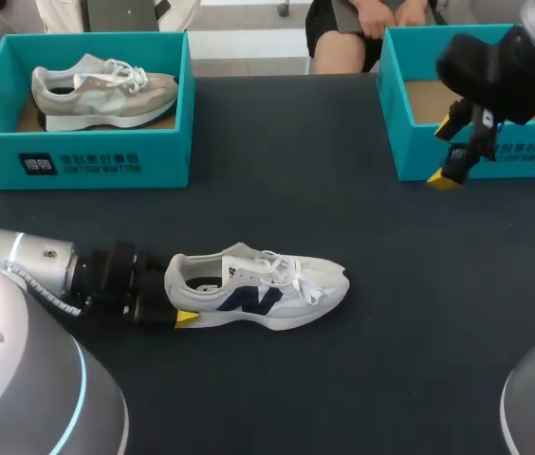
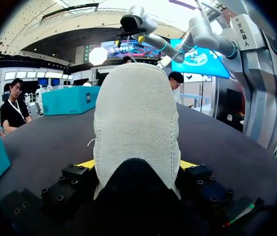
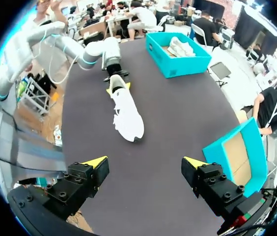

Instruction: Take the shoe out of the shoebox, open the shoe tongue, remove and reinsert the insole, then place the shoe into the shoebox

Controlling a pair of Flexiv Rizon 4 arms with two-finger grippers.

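Head view, from the left: a teal left box point(image 1: 106, 163) sits at the far left corner of the dark table point(image 1: 391, 332), with a beige shoe point(image 1: 106, 95) inside, its toe toward the right. Nearer the robot, the left arm point(image 1: 49, 265) comes in low and almost level from the left edge, its wrist pointing right. The left gripper point(image 1: 180, 296) is clamped on the heel of the shoe point(image 1: 258, 289); one yellow tip shows at the near side of the heel. In the left wrist view the heel point(image 2: 136, 123) fills the space between both yellow tips of the left gripper point(image 2: 137, 164), which press it from either side.

The shoe stands upright on its sole on the table, left of the middle, well apart from both boxes. Its long axis runs left to right, heel at the left, toe at the right. It is white and pale grey with a dark navy logo on the side, white laces and a dark lining in the opening.

At the far right stands the teal right box point(image 1: 410, 142), its cardboard floor showing. The right arm point(image 1: 505, 66) reaches in from the upper right, with the right gripper point(image 1: 450, 152) tilted down at the box's front wall. In the right wrist view the right gripper point(image 3: 144, 162) has its fingers spread wide over the table, the right box point(image 3: 236, 147) just beside one finger and the shoe point(image 3: 126, 110) well ahead, toe toward it
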